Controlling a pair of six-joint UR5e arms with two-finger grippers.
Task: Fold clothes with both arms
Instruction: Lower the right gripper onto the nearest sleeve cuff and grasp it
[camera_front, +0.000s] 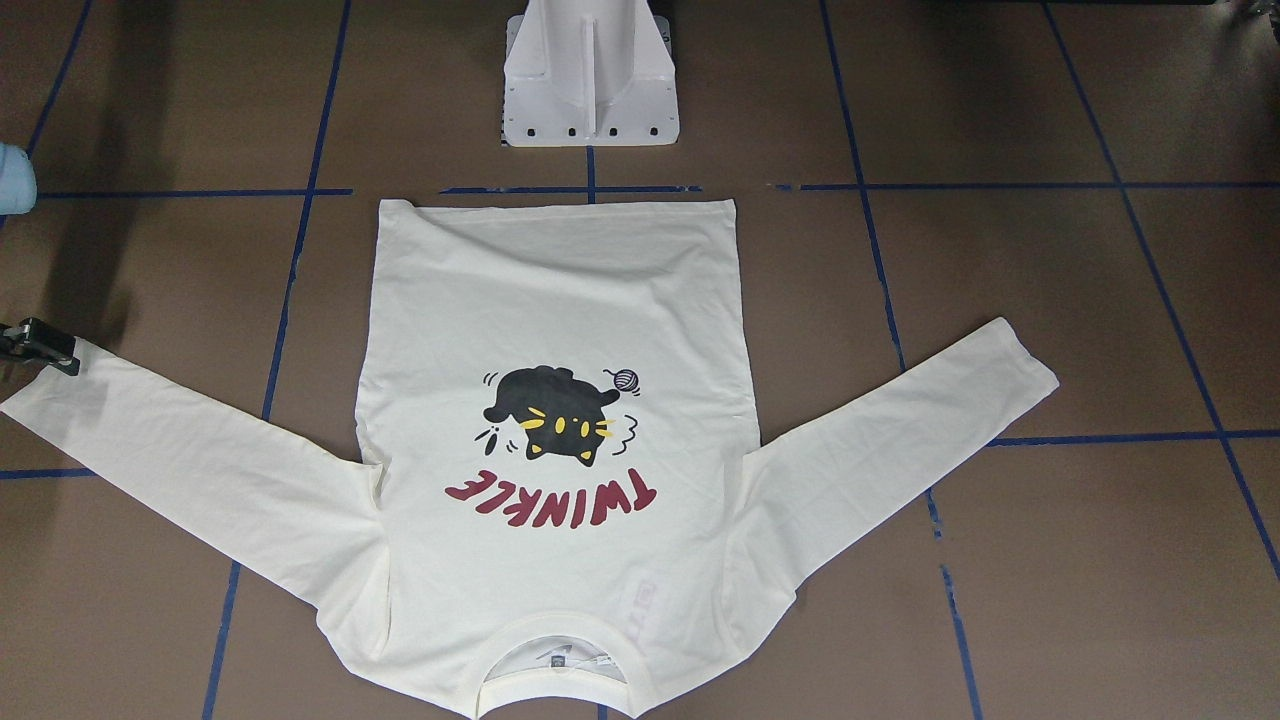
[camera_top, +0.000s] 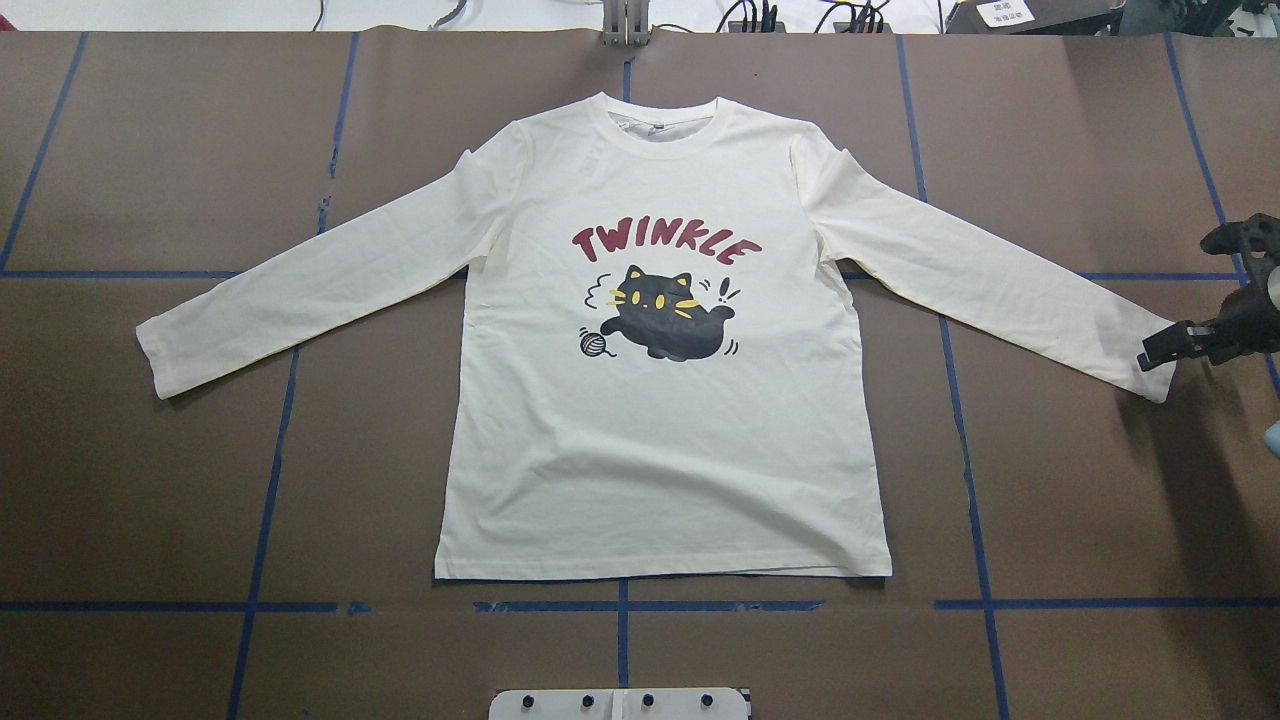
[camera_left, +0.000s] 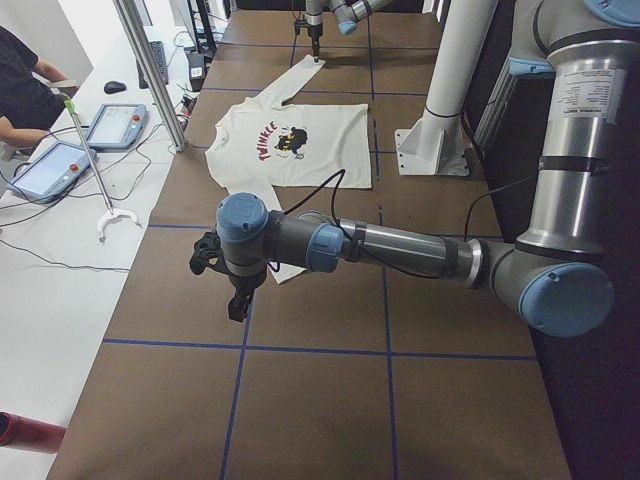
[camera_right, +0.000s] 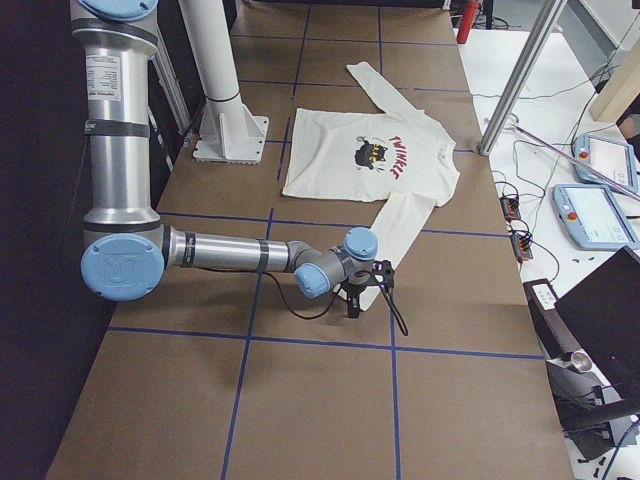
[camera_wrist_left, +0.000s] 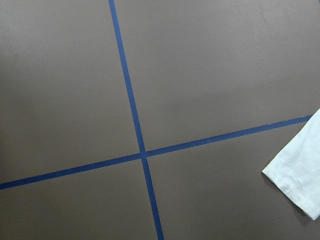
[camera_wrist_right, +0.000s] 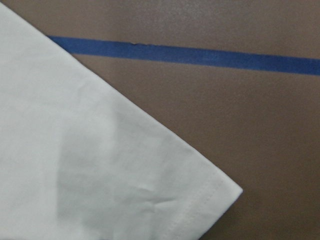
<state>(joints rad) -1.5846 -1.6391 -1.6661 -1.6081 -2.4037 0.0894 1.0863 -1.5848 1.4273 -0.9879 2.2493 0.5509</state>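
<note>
The cream long-sleeved T-shirt (camera_top: 660, 440) lies flat and print side up, with a black cat and red "TWINKLE", and both sleeves are spread out. It also shows in the front view (camera_front: 560, 300). My right gripper (camera_top: 1165, 350) is at the cuff end of the shirt's own left sleeve (camera_top: 1130, 350). It also shows at the front view's left edge (camera_front: 45, 348). I cannot tell whether its fingers are apart. The right wrist view shows that cuff corner (camera_wrist_right: 200, 200) close below. My left gripper (camera_left: 237, 303) hangs just beyond the other cuff (camera_left: 285, 272). I cannot tell its state.
The brown table cover (camera_top: 1050, 500) carries a grid of blue tape lines (camera_top: 620, 606). The white pedestal base (camera_front: 590, 80) stands behind the shirt's hem. Tablets (camera_left: 50, 168) and cables lie on a side bench, where a person sits (camera_left: 25, 80).
</note>
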